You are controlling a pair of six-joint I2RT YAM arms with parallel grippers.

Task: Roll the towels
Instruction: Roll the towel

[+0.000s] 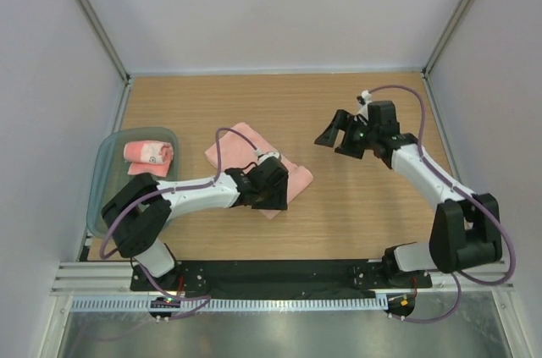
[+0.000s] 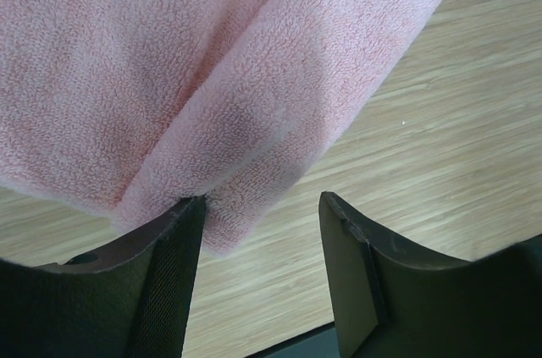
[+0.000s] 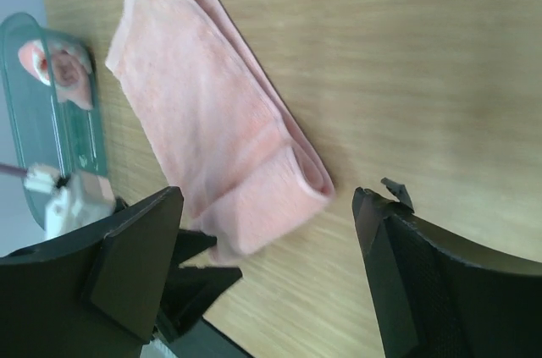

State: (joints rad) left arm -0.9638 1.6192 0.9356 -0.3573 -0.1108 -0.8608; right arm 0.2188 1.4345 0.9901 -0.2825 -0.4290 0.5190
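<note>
Top view of a wooden table (image 1: 381, 231) w/ two robot arms. Centre-left, one salmon-pink towel (image 1: 240, 143) lies on the wood, folded lengthwise into a long strip running diagonally. Its near end is curled over into a short, loose roll & the rest is unrolled. Terry pile, soft & fuzzy, w/ a lengthwise fold seam showing in the left wrist view. Faint paler band visible on this one. Left gripper (image 2: 261, 206) sits low at the curled end, jaws approx half apart, nothing clamped btwn them. One fingertip (image 2: 182, 223) touches or nearly touches the corner of the roll; the other stands over bare wood. Right gripper (image 1: 337, 134) hovers off to the right, well apart from the towel, jaws wide, empty. At far left a translucent grey-green tray (image 1: 106, 163) holds a second towel (image 1: 148, 152), rolled, w/ white marks on one end. Step in hand, as I judge it: rolling up the strip on the table. To do it well, both grippers should prob. meet the curled end, one per side, so the roll runs square to the strip & doesn't cone. Push low along the wood & keep it tight, since terry looks springy & a loose curl would likely flop open. The left fingers should straddle the roll's edge rather than nudge it sideways. The right arm would need to come down & in first.
</note>
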